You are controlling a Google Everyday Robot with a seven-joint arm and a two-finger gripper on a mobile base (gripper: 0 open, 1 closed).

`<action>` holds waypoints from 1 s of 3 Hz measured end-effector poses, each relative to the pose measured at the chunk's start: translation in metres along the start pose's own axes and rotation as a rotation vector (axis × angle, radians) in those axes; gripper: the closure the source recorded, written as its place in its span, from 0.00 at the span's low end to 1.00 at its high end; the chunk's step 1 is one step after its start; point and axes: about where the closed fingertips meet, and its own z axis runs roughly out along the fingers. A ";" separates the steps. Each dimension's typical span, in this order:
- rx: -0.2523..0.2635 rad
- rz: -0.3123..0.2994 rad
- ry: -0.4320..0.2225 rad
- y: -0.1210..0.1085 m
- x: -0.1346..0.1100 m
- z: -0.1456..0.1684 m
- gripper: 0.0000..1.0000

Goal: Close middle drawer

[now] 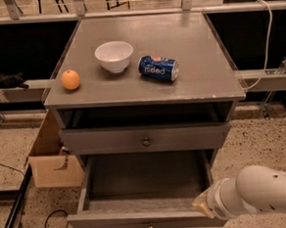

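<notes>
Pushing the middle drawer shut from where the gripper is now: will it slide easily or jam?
The middle drawer looks empty, so it probably slides lightly. The gripper sits at its right front corner, away from the central knob, so pushing there may skew and bind it. Its flat grey front looks stiff.

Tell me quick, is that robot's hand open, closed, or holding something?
Gripper: at the front right corner of the pulled-out middle drawer; open or closed cannot be told.
</notes>
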 end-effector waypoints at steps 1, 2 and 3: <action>-0.038 0.026 -0.031 0.026 -0.009 -0.033 1.00; -0.047 0.034 -0.028 0.026 -0.008 -0.026 1.00; -0.079 0.069 -0.004 0.028 0.007 -0.001 1.00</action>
